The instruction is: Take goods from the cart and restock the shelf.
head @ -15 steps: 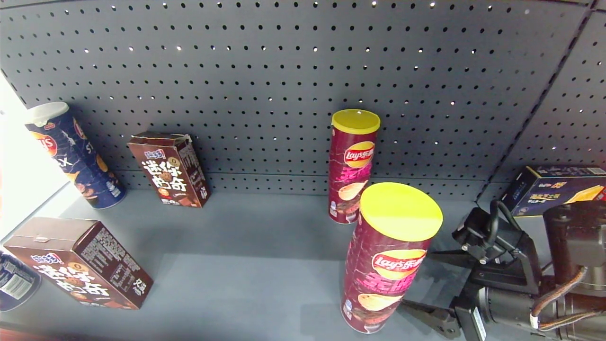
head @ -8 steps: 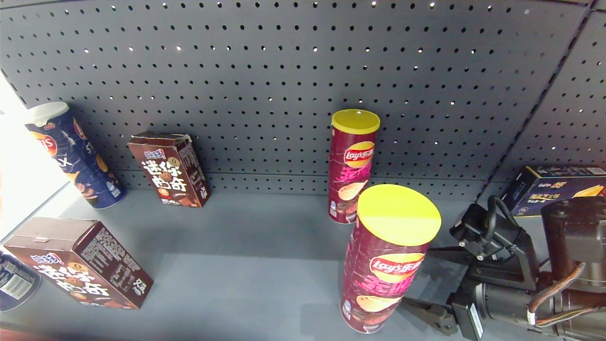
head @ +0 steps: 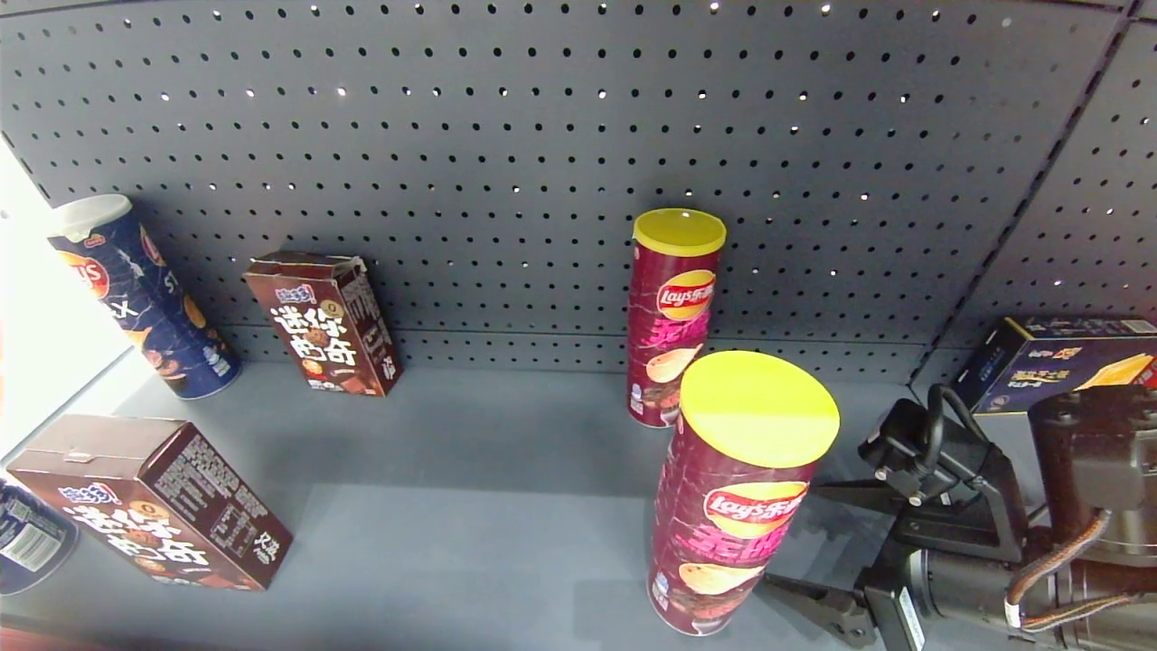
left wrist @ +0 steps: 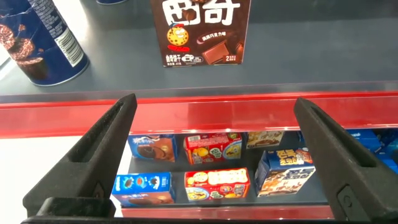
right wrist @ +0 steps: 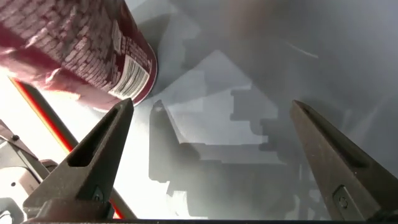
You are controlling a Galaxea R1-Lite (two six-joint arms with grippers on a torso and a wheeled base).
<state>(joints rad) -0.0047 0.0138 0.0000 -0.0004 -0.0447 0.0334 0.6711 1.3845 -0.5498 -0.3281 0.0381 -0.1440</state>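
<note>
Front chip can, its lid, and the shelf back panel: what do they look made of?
Front chip can: likely a paperboard tube with a slightly glossy printed wrap; graphics cover the whole side. Lid: looks like smooth yellow plastic, even colour, thin lip at the rim. Back panel: probably painted sheet metal, matte dark grey, punched with regular rows of holes that let light through.

A blue chip can (head: 145, 303) with a white lid stood at the far left against the perforated grey back panel (head: 542, 136). A brown cookie box (head: 330, 325) stood upright near it, to its right. A second brown box (head: 154, 502) sat nearer the front left, with another blue can (head: 27, 538) cut off at the edge beside it. A dark-blue box (head: 1058, 357) lay at the far right. Below, small blue boxes (left wrist: 144, 188) and red boxes (left wrist: 217, 185) lined a lower tier.
</note>
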